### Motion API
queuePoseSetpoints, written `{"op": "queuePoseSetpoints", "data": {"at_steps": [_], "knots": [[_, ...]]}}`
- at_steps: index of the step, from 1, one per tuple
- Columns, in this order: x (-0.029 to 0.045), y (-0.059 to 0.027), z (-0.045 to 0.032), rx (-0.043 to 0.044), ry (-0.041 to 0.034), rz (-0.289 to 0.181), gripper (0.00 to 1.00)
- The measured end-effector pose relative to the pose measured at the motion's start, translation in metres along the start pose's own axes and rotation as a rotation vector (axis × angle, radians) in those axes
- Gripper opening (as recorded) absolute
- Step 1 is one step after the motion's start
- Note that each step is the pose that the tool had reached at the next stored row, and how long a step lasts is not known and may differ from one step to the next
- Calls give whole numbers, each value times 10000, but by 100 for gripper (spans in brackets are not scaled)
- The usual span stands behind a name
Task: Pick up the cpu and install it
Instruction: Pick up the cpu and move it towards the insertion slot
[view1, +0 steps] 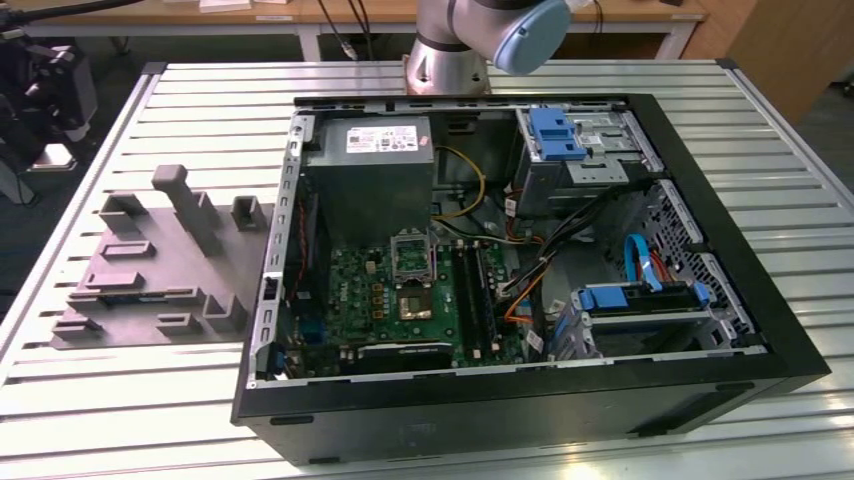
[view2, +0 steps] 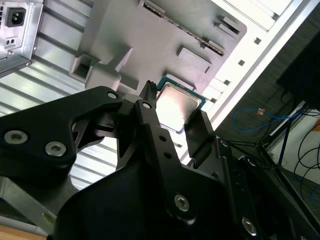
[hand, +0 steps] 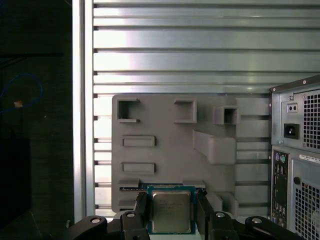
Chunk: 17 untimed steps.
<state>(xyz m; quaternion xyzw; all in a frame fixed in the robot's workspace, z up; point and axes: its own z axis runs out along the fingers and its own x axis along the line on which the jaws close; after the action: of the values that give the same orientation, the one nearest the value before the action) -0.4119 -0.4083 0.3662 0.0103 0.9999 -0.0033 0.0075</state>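
Gripper (hand: 171, 200) with fingers (hand: 141, 210) closed on opposite edges of the cpu (hand: 171, 211), raised above the grey holder block (hand: 165, 145) at the table (hand: 175, 55) edge beside the computer case (hand: 300, 150).

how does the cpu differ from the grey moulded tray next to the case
The cpu is a small flat square; the grey tray is far larger, with raised blocks and pockets. The cpu's lid is shiny metal with a green edge; the tray is matte grey all over. The cpu is gripped by the end effector; the tray lies flat on the slatted table. Both are outside the computer case.
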Motion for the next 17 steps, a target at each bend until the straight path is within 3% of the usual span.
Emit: {"op": "queuePoseSetpoints", "data": {"at_steps": [17], "knots": [[-33,1,0,0,1,0,47]]}}
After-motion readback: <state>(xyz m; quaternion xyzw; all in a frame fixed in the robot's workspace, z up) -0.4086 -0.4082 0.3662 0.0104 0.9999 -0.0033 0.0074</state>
